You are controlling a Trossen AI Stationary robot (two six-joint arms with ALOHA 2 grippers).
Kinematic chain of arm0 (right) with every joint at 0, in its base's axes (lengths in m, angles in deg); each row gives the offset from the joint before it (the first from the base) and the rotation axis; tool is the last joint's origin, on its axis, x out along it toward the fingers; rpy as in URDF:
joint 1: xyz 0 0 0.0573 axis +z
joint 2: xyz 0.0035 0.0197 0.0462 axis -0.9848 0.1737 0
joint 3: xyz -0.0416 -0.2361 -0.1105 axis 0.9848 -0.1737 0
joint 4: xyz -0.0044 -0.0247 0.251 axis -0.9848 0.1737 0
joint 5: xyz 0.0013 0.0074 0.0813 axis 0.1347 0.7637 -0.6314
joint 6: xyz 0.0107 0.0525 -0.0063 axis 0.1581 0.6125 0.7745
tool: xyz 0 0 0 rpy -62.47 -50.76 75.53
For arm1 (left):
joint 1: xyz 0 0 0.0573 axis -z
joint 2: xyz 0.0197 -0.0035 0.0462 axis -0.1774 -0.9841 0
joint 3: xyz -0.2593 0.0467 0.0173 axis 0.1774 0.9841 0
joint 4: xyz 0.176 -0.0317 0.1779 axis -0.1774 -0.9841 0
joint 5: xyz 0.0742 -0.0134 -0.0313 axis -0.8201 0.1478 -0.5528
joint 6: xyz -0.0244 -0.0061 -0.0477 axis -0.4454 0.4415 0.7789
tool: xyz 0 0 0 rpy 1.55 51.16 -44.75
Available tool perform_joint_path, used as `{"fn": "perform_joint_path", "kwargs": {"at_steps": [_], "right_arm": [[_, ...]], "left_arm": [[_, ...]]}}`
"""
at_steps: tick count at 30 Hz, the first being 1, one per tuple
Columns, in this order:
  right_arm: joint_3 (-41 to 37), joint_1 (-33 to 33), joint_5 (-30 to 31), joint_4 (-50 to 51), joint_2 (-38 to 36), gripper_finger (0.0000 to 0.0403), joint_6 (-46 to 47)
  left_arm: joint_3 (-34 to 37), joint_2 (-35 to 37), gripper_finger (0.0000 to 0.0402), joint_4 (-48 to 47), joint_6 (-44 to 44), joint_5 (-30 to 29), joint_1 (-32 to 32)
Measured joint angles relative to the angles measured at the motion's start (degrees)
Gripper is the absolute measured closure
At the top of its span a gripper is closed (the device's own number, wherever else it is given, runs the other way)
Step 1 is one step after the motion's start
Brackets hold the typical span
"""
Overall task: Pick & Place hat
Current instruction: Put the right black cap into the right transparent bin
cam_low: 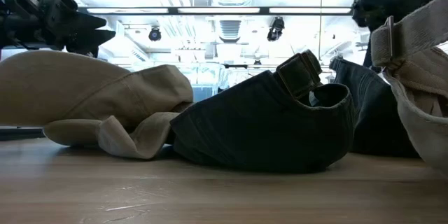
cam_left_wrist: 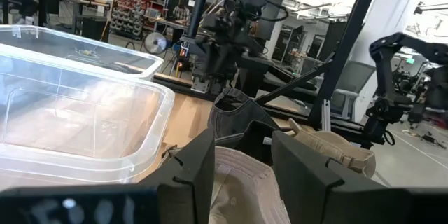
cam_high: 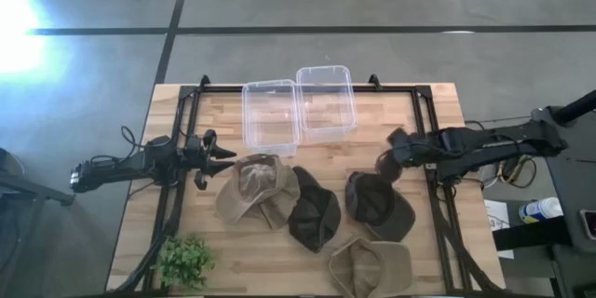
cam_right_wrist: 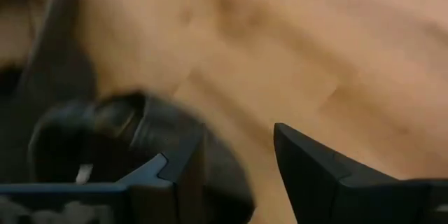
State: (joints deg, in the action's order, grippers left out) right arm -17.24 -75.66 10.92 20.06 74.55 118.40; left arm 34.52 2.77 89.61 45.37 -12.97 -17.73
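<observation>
Several hats lie on the wooden table: a tan hat (cam_high: 256, 191) (cam_low: 84, 91), a dark olive one (cam_high: 312, 219) (cam_low: 266, 126), a dark brown one (cam_high: 377, 205) and a second tan one (cam_high: 368, 265). My left gripper (cam_high: 216, 154) (cam_left_wrist: 241, 157) is open, level, just left of the first tan hat's (cam_left_wrist: 245, 182) far edge. My right gripper (cam_high: 391, 156) (cam_right_wrist: 238, 161) is open above the far edge of the dark brown hat (cam_right_wrist: 105, 133), fingers pointing down. Whether either one touches a hat does not show.
Two clear plastic bins (cam_high: 270, 116) (cam_high: 326, 102) stand side by side at the table's far edge; the nearer bin (cam_left_wrist: 77, 112) lies just beside my left gripper. A small green plant (cam_high: 186, 261) sits at the near left corner. A black frame (cam_high: 182, 102) rims the table.
</observation>
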Motion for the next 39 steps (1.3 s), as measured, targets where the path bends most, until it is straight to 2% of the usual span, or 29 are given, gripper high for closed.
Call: {"fn": "perform_joint_path", "kwargs": {"at_steps": [5,8,10,15,20,23,25,27,31,32,36,39], "right_arm": [[1.9,0.0,-11.1,1.2,7.4,0.0206,-9.5],[2.6,0.0,-14.9,2.9,10.4,0.0184,-15.9],[2.8,0.0,-15.0,3.0,11.9,0.0171,-19.9],[1.9,-0.2,-9.3,-0.9,15.7,0.0145,-25.8],[0.0,-1.3,-12.1,-8.5,21.3,0.0144,-29.5],[-0.1,-2.6,-13.4,-10.3,25.0,0.0167,-29.8],[0.4,-3.6,-14.2,-10.4,26.3,0.0199,-29.6],[1.8,-4.3,-13.9,-10.7,26.4,0.0244,-29.6],[4.4,-6.8,-13.7,-10.5,23.7,0.0359,-30.2],[5.1,-7.6,-13.7,-9.7,22.8,0.0376,-30.3],[10.4,-10.5,-13.5,-6.0,18.2,0.0390,-30.1],[18.1,-12.9,-13.9,-6.0,14.0,0.0391,-29.2]], "left_arm": [[0.0,0.0,0.0266,0.0,0.0,0.0,0.0],[0.0,0.0,0.0266,0.0,0.0,0.0,0.0],[0.0,0.0,0.0266,0.0,0.0,0.0,0.0],[0.0,0.0,0.0266,0.0,0.0,0.0,0.0],[0.0,0.0,0.0266,0.0,0.0,0.0,0.0],[0.0,0.0,0.0266,0.0,0.0,0.0,0.0],[0.0,0.0,0.0266,0.0,0.0,0.0,0.0],[0.0,0.0,0.0266,0.0,0.0,0.0,0.0],[0.0,0.0,0.0266,0.0,0.0,0.0,0.0],[0.0,0.0,0.0266,0.0,0.0,0.0,0.0],[0.0,0.0,0.0266,0.0,0.0,0.0,0.0],[0.0,0.0,0.0266,0.0,0.0,0.0,0.0]]}}
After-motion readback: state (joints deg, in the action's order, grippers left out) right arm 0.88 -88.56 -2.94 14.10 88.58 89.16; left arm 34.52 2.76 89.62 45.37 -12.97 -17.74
